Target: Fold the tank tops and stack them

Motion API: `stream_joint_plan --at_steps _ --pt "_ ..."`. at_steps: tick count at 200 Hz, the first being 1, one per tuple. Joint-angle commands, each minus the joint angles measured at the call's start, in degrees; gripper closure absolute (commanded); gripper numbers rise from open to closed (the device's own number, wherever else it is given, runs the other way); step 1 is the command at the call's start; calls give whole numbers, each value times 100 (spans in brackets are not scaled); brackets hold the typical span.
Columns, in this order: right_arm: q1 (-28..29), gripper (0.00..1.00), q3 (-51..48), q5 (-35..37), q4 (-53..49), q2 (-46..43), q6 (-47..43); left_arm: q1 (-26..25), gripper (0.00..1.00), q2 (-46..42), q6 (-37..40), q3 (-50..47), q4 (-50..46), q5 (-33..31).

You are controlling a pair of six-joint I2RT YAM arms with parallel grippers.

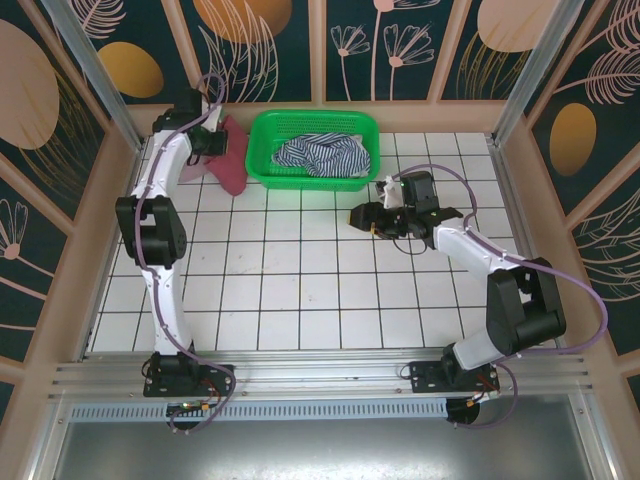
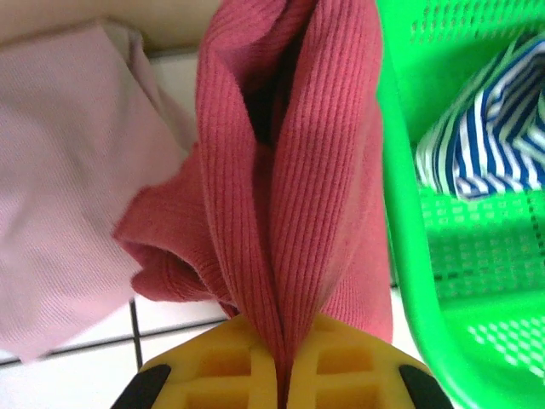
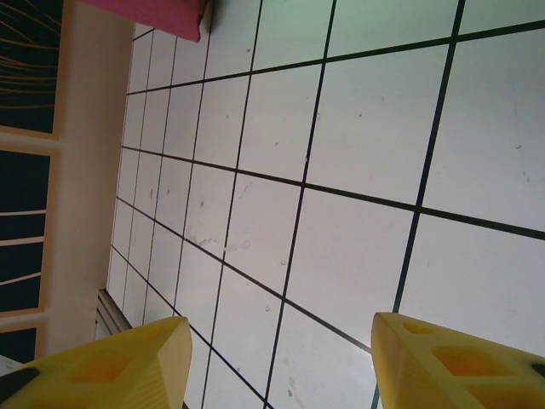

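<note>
Tank tops on the white-tiled surface [image 1: 300,280], far left corner and basket. Top external view: the dark red tank top [image 1: 232,160] hangs from the left claw just left of the green basket [image 1: 313,115], touching its wall; the mauve-pink tank top [image 1: 188,172] lies against the dark red one on its left side; the navy-and-white striped tank top [image 1: 322,155] lies crumpled inside the basket. The left claw [image 1: 210,140] is raised in the corner; the right claw [image 1: 365,218] hangs over bare tiles in front of the basket's right end, well apart from all three tops. Left wrist view: the left claw [image 2: 283,375] is pressed together on a ribbed fold of the dark red tank top [image 2: 289,213], the cloth pinched between its yellow fingers [image 2: 213,371] and rising as two ridges. The mauve-pink tank top [image 2: 60,213] lies to the left, the green basket [image 2: 477,298] with the striped tank top [image 2: 494,136] to the right. Right wrist view: the right claw [image 3: 281,358] is spread, its yellow fingers [image 3: 128,358] far apart with nothing between them, above bare tiles; an edge of the dark red tank top [image 3: 162,13] shows at the top.
</note>
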Motion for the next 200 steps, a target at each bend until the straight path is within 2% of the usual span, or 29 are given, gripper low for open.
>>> stream_joint_plan --at_steps 1,17,43,62,76,113,123,141,164,200 --pt "-39 42 231 67 152 108 30 38 100 32 224 392 237 -558" --pt "-36 41 257 75 139 143 1 92 100 67 379 442 411 -717" --pt "-43 41 257 58 211 236 34 365 100 388 182 673 393 -556" --pt "-42 41 235 41 312 312 90 485 100 482 348 577 483 -611" --pt "-35 41 193 36 377 375 122 627 100 617 249 668 508 -396" --pt "-20 41 191 -8 575 591 212 944 100 1151 208 877 685 -466" --pt "-10 40 218 -21 586 673 221 1000 93 1273 206 873 839 -625" --pt "15 40 270 6 582 745 227 1068 88 1455 103 888 1027 -905" --pt "16 39 357 11 538 811 246 1099 75 1607 -22 877 1107 -1090" --pt "17 39 553 58 377 879 202 1130 64 1436 -241 921 1001 -848"
